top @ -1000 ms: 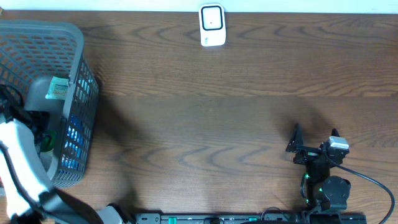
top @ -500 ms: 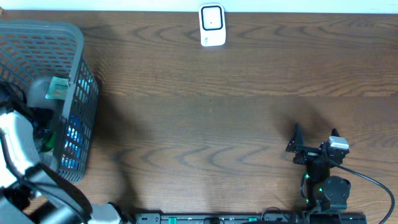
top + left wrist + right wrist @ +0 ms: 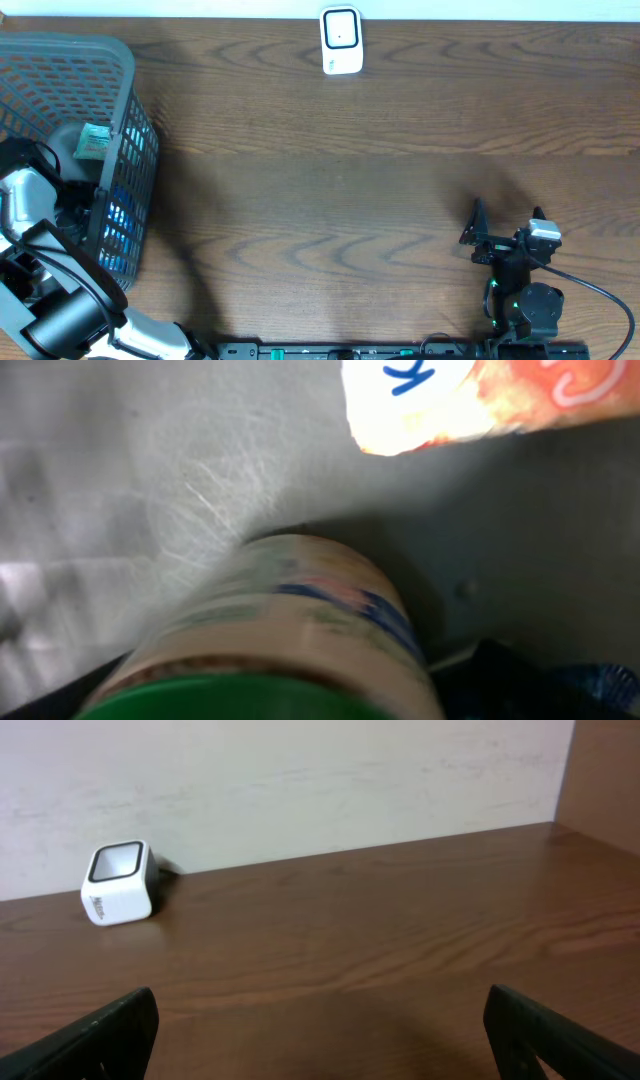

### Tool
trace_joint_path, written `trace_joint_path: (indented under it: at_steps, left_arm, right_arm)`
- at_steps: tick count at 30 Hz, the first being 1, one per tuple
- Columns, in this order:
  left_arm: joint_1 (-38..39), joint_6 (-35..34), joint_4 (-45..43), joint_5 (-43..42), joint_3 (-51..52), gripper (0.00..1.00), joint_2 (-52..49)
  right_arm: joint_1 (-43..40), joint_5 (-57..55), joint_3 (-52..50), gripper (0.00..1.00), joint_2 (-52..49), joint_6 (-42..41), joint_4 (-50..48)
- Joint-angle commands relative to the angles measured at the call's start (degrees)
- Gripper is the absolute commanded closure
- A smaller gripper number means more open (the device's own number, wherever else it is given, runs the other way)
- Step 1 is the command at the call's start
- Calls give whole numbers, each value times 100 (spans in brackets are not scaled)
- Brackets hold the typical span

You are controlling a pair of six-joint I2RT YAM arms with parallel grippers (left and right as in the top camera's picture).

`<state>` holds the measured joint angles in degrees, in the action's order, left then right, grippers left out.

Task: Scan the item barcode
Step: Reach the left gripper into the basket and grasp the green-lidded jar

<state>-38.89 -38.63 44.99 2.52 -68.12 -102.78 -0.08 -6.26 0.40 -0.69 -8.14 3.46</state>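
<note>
Jar: green-lidded jar (image 3: 290, 630) in the basket (image 3: 120, 70), left edge of the overhead view
Left gripper: down inside the basket, fingers either side of the jar, not yet gripping it
Right gripper (image 3: 508, 232): released, empty, lower right
Grasp: close squarely across the jar body, clear of the packets (image 3: 450, 395)
Count: one jar, at least two packets, one basket, one scanner (image 3: 341, 41) at top centre

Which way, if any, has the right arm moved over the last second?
No. The right gripper stays put, at the same offset from the white scanner as before.
</note>
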Motion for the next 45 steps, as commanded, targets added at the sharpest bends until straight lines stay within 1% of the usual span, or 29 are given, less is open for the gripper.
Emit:
trace_joint_path:
  at_steps: [1,2,5,9,14,18,20,22,23,26,30,31,32,36,40,45]
  left_arm:
    - [-33,286,74,-17,39,18,-2]
    - [-33,306,101,-17,33,18,50]
    - [-31,306,240,-17,-37,25,313]
    - [-31,306,557,-20,-358,26,1012]
    - [-31,302,929,-101,-1139,25,2417]
    - [-31,304,931,-337,-1567,25,3405]
    - [-31,304,855,-195,-1576,16,3766]
    - [-31,306,922,236,-1569,7,3943]
    - [-33,304,1008,402,-1563,2,3952]
    - [-31,308,1276,660,-1499,2,3738]
    - [-31,280,1541,654,-1329,2,2942]
    - [-31,280,1613,654,-1305,2,2494]
    - [-31,280,1639,647,-1303,2,2291]
    - [-31,280,1690,321,-1303,2,1484]
    - [-33,282,1668,247,-1303,2,907]
    - [-37,282,1648,249,-1290,2,643]
  right_arm:
    - [33,-52,-9,1,28,-61,17]
    - [33,-52,-9,1,28,-61,17]
    - [33,-50,-9,1,28,-61,17]
    - [33,-50,-9,1,28,-59,17]
    - [33,-50,-9,1,28,-59,17]
    - [33,-52,-9,1,28,-59,17]
    - [33,-50,-9,1,28,-59,17]
    - [33,-50,-9,1,28,-61,17]
    - [33,-50,-9,1,28,-59,17]
    - [33,-52,-9,1,28,-61,17]
    - [33,-50,-9,1,28,-59,15]
    - [33,-50,-9,1,28,-61,17]
    - [33,-50,-9,1,28,-61,17]
    - [33,-50,-9,1,28,-61,17]
    - [33,-50,-9,1,28,-59,17]
    - [33,-50,-9,1,28,-61,17]
